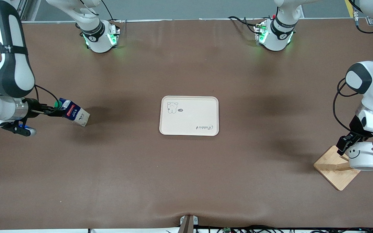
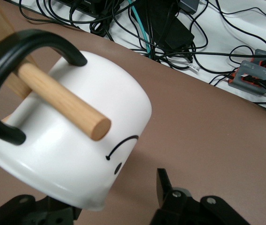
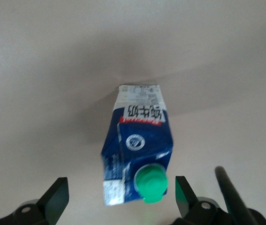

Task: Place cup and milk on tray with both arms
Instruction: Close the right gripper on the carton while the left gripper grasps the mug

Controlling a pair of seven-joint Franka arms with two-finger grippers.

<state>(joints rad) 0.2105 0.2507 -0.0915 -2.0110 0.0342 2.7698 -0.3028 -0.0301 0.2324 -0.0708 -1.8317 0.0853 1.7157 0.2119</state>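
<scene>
The milk (image 1: 73, 113) stands toward the right arm's end of the table, green cap (image 3: 150, 184) facing my right gripper (image 1: 55, 111). That gripper is open, one finger on each side of the carton's top (image 3: 137, 154) with gaps showing. The white smiley cup (image 1: 363, 157) hangs by its black handle (image 2: 1, 93) on a wooden peg (image 2: 62, 98) at the left arm's end. My left gripper (image 1: 361, 145) straddles the cup (image 2: 76, 140); one finger (image 2: 166, 187) still stands apart from it, the other is hidden under it. The cream tray (image 1: 189, 133) lies mid-table, bare.
The peg belongs to a wooden stand with a square base (image 1: 332, 168) near the table's front corner. Cables and power boxes (image 2: 254, 77) lie off the table edge by the stand. Both arm bases (image 1: 100, 38) (image 1: 274, 35) stand along the edge farthest from the front camera.
</scene>
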